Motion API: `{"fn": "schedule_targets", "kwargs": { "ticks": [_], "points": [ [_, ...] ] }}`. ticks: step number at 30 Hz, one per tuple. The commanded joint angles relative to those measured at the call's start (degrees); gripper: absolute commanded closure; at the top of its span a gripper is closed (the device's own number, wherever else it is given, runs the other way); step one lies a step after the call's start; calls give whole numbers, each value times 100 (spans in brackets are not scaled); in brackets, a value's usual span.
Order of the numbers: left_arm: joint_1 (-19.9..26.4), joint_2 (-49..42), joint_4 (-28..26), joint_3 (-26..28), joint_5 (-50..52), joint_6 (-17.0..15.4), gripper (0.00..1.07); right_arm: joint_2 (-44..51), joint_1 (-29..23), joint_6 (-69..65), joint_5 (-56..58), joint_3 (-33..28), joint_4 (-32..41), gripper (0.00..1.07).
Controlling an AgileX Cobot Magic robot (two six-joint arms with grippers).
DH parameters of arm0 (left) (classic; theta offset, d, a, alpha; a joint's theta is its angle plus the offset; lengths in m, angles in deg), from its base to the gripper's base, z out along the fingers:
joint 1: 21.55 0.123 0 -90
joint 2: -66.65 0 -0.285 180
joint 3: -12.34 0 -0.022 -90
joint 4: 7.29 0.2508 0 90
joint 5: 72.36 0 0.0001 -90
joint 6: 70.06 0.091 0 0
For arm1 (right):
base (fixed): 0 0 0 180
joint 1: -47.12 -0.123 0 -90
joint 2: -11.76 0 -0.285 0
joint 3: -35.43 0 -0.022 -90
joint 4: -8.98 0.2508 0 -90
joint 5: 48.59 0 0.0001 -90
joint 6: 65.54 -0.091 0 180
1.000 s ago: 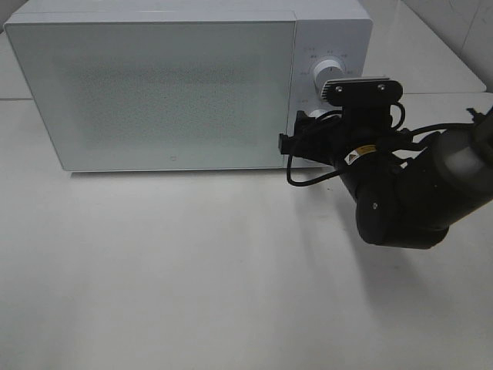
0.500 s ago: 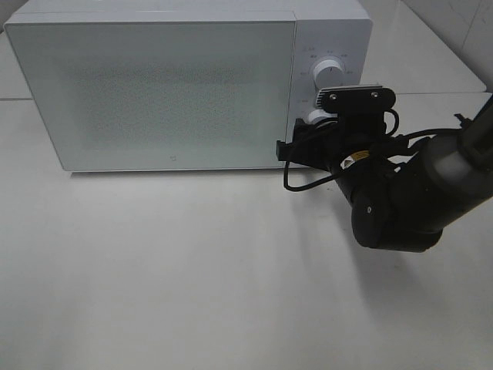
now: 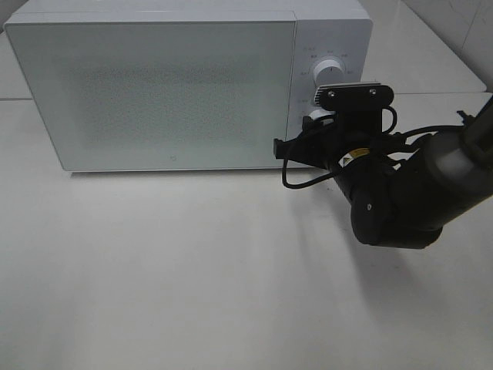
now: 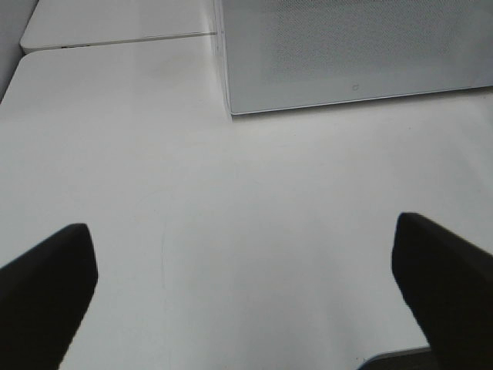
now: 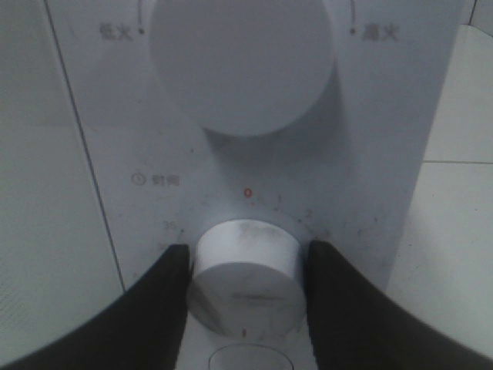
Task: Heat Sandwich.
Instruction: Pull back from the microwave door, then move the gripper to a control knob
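Your right tool (image 5: 248, 266) has its two fingers set against opposite sides of the lower knob (image 5: 245, 258) on the microwave's control panel (image 5: 385, 116). In the wrist view they look pressed onto it, so I read it as clamped on that knob. The upper knob (image 5: 243, 62) sits just above, untouched. Your left tool (image 4: 246, 277) hangs spread wide over bare tabletop (image 3: 192, 277), holding nothing, well apart from the microwave (image 3: 331, 23), which stands along the tabletop's far edge.

The door (image 3: 154, 92) is shut, and no sandwich shows anywhere on the tabletop. I judge it is already inside, so loading is done. What seems left is turning the lower knob to start the heating.

You cannot confirm the sandwich: the door's patterned front hides the inside. The right arm covers the lower knob in the high view, and the dial marks around it are partly cut off. The left tool is outside the high view.
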Motion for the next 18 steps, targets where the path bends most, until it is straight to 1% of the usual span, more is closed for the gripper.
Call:
{"fn": "schedule_targets", "kwargs": {
  "ticks": [1, 2, 3, 4, 7, 9, 18],
  "points": [
    [0, -155, -34, -11, 34, -40, 5, 92, 11, -6, -34, 57, -29, 81],
    [0, -155, -34, -11, 34, -40, 5, 92, 11, -6, 0, 57, -29, 85],
    [0, -155, -34, -11, 34, -40, 5, 92, 11, -6, 0, 57, -29, 85],
    [0, -155, -34, -11, 34, -40, 5, 86, 11, -6, 46, 57, -29, 94],
    [0, -155, -34, -11, 34, -40, 5, 86, 11, -6, 40, 57, -29, 101],
    [0, -155, -34, -11, 34, -40, 5, 86, 11, -6, 40, 57, -29, 103],
    [0, -155, -34, -11, 34, -40, 5, 86, 11, -11, 40, 57, -29, 100]
  ]
}}
